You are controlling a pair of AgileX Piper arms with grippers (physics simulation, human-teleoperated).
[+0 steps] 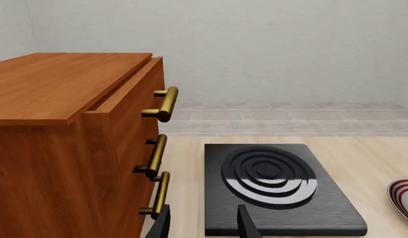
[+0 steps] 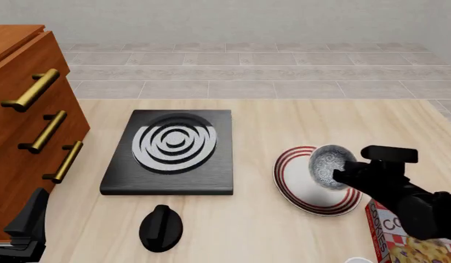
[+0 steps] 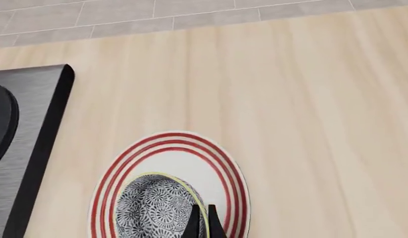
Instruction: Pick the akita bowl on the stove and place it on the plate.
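Note:
The akita bowl is tilted over the plate, its patterned grey-white inside facing up and toward me. My right gripper is shut on the bowl's right rim. The right wrist view shows its fingertips pinched on the rim of the bowl, above the red-striped plate. I cannot tell whether the bowl touches the plate. The stove lies to the left with nothing on its burner. My left gripper is open and holds nothing, hovering at the front left, by the cabinet.
A wooden cabinet with brass handles stands at the left. In front of the stove sits a black round knob. A cookie box lies at the front right, under my right arm. The plate's edge shows in the left wrist view.

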